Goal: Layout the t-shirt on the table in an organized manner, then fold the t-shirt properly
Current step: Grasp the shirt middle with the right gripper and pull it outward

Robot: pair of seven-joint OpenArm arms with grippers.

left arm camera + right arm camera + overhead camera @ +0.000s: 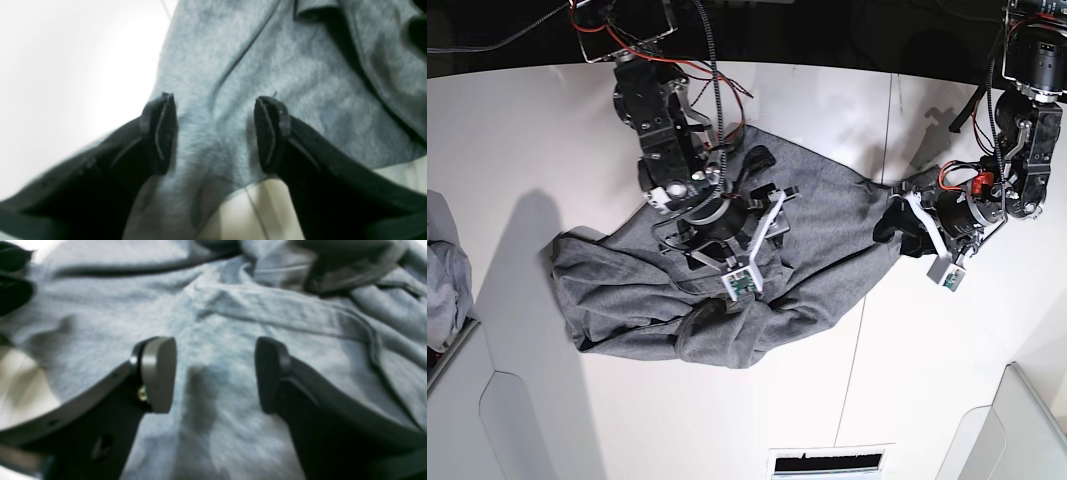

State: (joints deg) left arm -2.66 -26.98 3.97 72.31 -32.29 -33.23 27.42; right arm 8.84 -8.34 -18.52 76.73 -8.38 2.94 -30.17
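So the left gripper (215, 133) has its jaws spread wide apart with nothing pinched between them. In the left wrist view there's just grey cloth lying flat in the gap, so it's let go. It sits right at the edge of the t-shirt (727, 270), where the fabric runs out and the white table (907, 400) shows on either side. In the base view that's the arm on the right of the picture, parked at the shirt's far tip, where the cloth narrows into a point.

The right gripper (215, 373) is also released: jaws well apart, one pad pale grey and the other black, hovering over a rumpled patch of shirt with a raised fold line running across just ahead of it. Can't tell whether the pads actually touch the cloth, the wrist view is pretty blurry. From the base view it hangs over the middle of the garment.

The t-shirt itself is spread roughly across the table centre but far from tidy. There are lots of wrinkles, a bunched-up lump along the lower edge, and one side stretched out toward the left arm. A thin dark seam line (852, 370) crosses the table under it. At the left border of the base view sits a lighter bluish-grey garment heap (445, 290), well apart from the shirt.
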